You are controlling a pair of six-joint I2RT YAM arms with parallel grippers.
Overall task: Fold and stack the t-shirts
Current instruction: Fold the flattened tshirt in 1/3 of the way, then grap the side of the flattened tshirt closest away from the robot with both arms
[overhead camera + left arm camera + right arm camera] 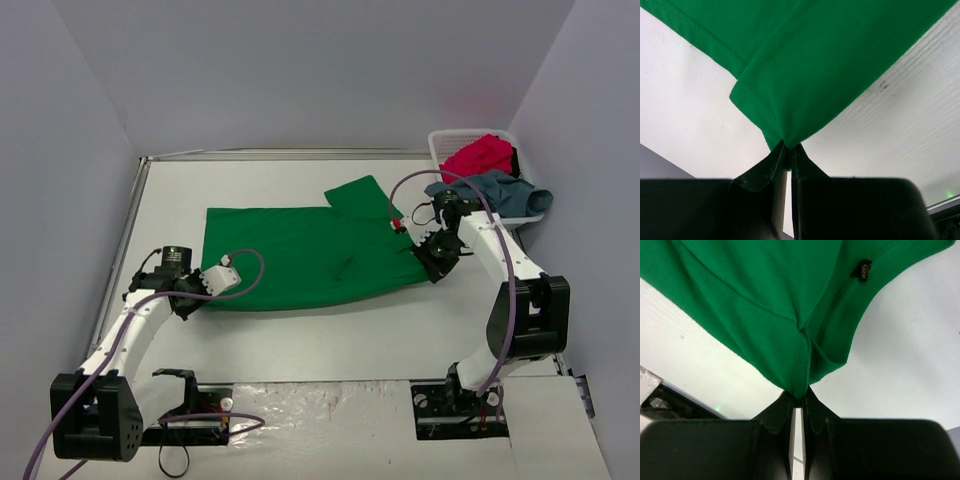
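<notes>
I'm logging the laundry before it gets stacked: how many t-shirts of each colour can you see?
Green t-shirt: 1
Red t-shirt: 1
Grey-blue t-shirt: 1
Total: 3

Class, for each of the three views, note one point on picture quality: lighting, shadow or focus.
Top external view: soft, even light, only faint shadows on the table, green t-shirt sharp. Left wrist view: hem stitching crisp, left gripper a dark, near-featureless mass. Right wrist view: neck label in focus, right gripper equally underexposed.
</notes>
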